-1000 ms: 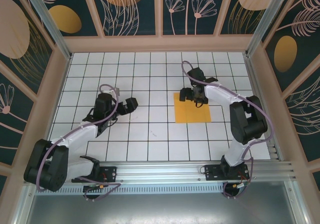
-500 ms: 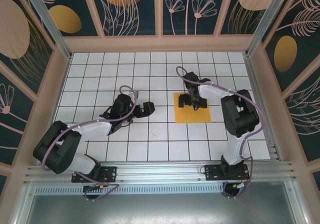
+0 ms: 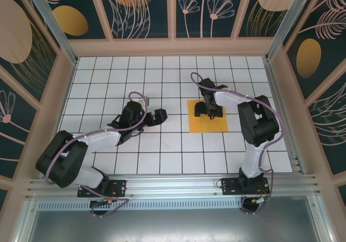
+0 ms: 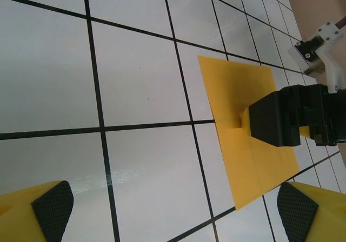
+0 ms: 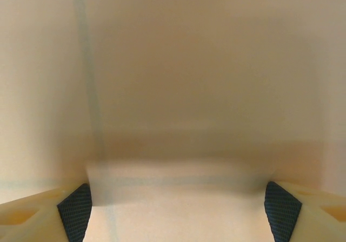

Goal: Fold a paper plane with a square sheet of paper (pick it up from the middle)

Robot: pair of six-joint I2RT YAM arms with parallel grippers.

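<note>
**Progress.** Early stage. The square sheet of paper (image 3: 214,125) lies flat on the table (image 3: 162,145) at approx. 3 o'clock from table centre. No fold or crease seen. A small ridge (image 4: 240,122) shows in the paper next to the right hand, so the mid-sheet pick-up looks just begun (judgement). The sheet is not lifted. Left to do: lift from the middle, all folds, finished plane.

**Right hand** (image 3: 207,111): down on the sheet, slightly to the 12 o'clock side of its middle. Fingers apart, pads (image 5: 75,205) wide in the wrist view with paper between them. Not clamped on anything.

**Left hand** (image 3: 159,116): at 9 o'clock of the sheet, near but not touching, pointing toward it. Fingers fully apart, nothing held.

**Count.** Sheets: 1. Planes: 0. Hands: 2, both apart.
</note>
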